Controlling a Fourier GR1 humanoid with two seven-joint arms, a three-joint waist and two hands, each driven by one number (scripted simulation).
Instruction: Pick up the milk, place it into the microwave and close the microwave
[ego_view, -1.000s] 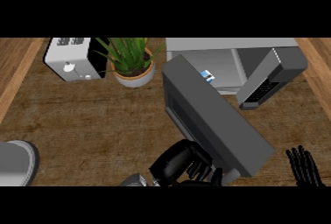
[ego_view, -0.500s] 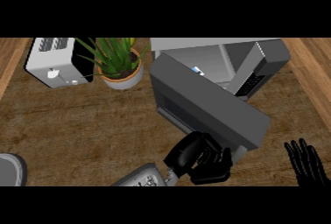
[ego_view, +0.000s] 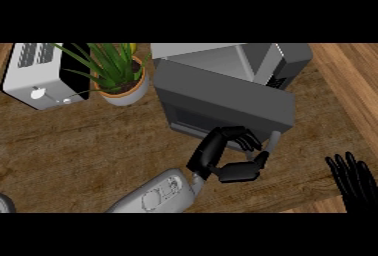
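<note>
The grey microwave (ego_view: 289, 59) stands at the counter's back, and its dark door (ego_view: 221, 97) is swung most of the way across the opening. My left hand (ego_view: 230, 159) rests against the door's lower edge, beside the grey handle (ego_view: 272, 142). Its fingers are loosely bent with a gap to the thumb, and it holds nothing. The milk does not show; the door hides most of the cavity. My right hand (ego_view: 356, 179) rests open at the lower right edge, fingers up.
A white toaster (ego_view: 37, 75) sits at the back left, with a potted plant (ego_view: 118, 80) between it and the microwave. A grey rim (ego_view: 4, 202) peeks in at the lower left. The wooden counter (ego_view: 88, 150) spreads in front.
The door has swung further toward the microwave's opening, with my left hand following it up and forward. The small white and blue item seen inside earlier is now hidden.
</note>
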